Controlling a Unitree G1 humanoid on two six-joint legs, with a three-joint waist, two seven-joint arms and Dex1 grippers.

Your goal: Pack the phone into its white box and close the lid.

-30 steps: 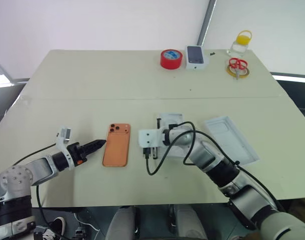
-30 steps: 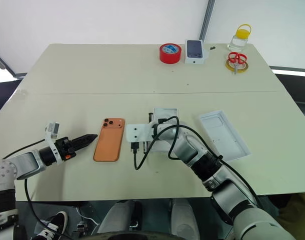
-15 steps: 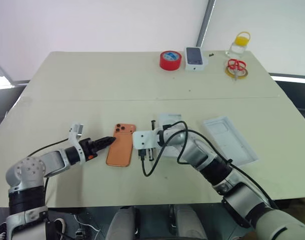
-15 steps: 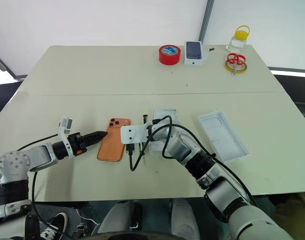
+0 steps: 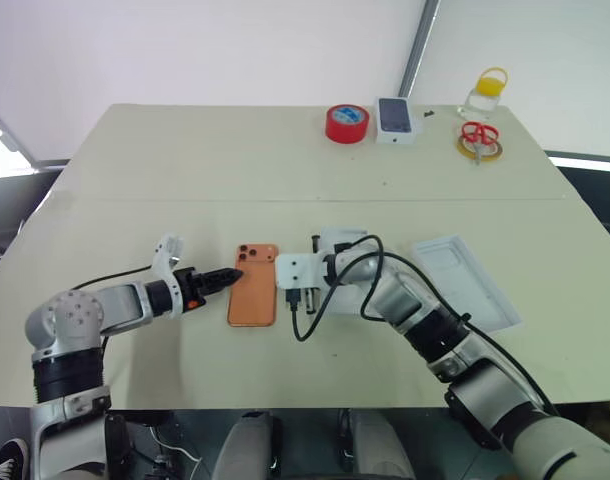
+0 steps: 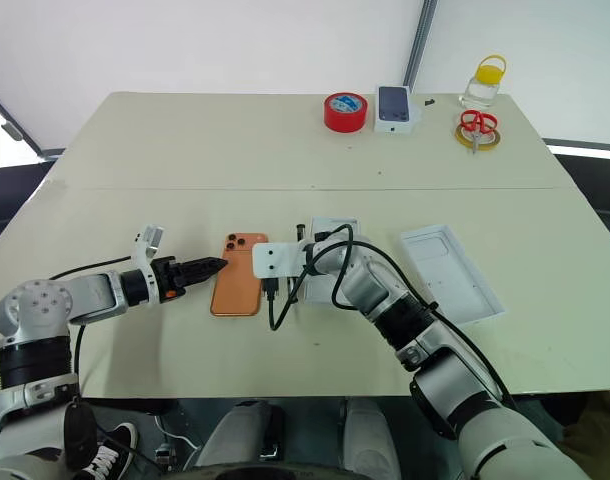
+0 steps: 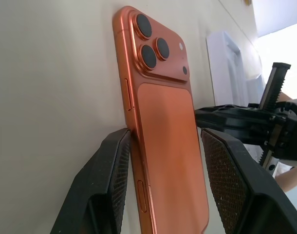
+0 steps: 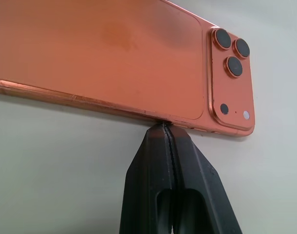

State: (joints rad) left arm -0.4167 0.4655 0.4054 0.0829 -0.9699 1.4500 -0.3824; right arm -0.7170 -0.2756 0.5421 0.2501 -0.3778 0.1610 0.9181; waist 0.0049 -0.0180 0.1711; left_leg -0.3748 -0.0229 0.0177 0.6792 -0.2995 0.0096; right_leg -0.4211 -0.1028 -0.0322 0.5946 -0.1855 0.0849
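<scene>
A: How much room is there around the phone (image 5: 253,296)?

B: It lies flat on the tabletop (image 5: 185,180), back up, camera cluster at the far end, between the two grippers. Past the left gripper (image 5: 232,275), toward the far edge, the tabletop is bare up to the red tape roll (image 5: 346,123), the small phone carton (image 5: 395,118), the scissors (image 5: 477,136) and the yellow-capped bottle (image 5: 487,88) along the back. The near edge lies behind both grippers with a bare strip before it.

A: And the box parts?

B: The white box (image 6: 331,250) sits just behind the right gripper (image 5: 293,299), partly hidden by that arm. The lid (image 5: 462,281) lies well out to that gripper's right, inside up.

A: What differs from a second ago?

B: The left gripper was short of the phone's left edge then; it has come in to the right and now reaches the phone. The phone sat clear of the right gripper's white mount; now it lies just beside it, and whether phone or gripper closed that gap I cannot tell, since the camera has shifted too.

A: The grippers themselves?

B: The left one is partly open, one finger (image 7: 109,180) touching the phone's left long edge, the other (image 7: 231,180) over the right side of the phone's back; it has not closed on it. The right one is fully closed, holding nothing, its tips (image 8: 164,131) pressed against the phone's right long edge near the cameras.
</scene>
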